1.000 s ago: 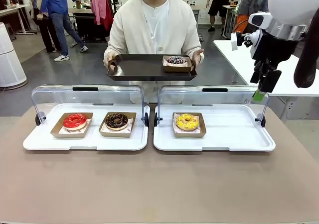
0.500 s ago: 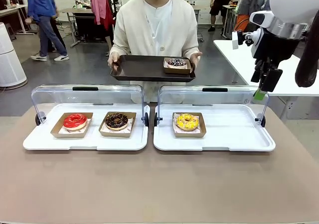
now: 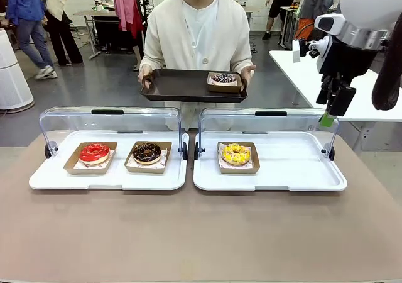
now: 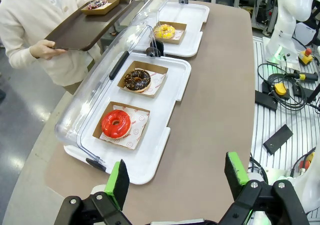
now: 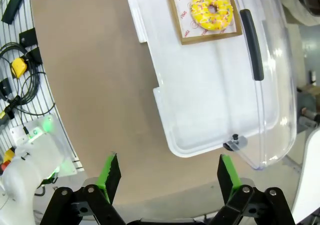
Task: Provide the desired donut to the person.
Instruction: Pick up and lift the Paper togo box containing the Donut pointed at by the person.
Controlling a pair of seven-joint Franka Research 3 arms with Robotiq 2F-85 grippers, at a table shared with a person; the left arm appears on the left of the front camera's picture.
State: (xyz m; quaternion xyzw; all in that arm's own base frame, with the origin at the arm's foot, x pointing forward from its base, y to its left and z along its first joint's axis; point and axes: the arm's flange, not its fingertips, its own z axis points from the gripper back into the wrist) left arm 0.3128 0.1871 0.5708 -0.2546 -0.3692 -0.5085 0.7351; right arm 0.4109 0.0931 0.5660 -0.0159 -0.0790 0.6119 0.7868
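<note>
Left gripper (image 4: 177, 177), right gripper (image 5: 168, 172): both spread wide, empty, held above the tan tabletop (image 3: 201, 233).

Left white plastic tray (image 3: 107, 179), toward the far edge, clear lid up: red glazed donut (image 3: 94, 152) and chocolate-iced donut (image 3: 147, 151), each in a brown card boat (image 3: 75, 166).

Right white plastic tray (image 3: 282, 170): yellow sprinkled donut (image 3: 236, 153), likewise boxed, at its left end.

I cannot tell which donut is wanted. They are probably light and soft with easily marred icing, so grip the stiff card rim.

Beyond the far edge: person in cream cardigan (image 3: 198, 31) holding a dark brown serving tray (image 3: 182, 85) with a dark sprinkled donut (image 3: 223, 78).

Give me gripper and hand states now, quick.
Left gripper: open, empty.
Right gripper: open, empty.
Person's hands: both holding the brown tray.
</note>
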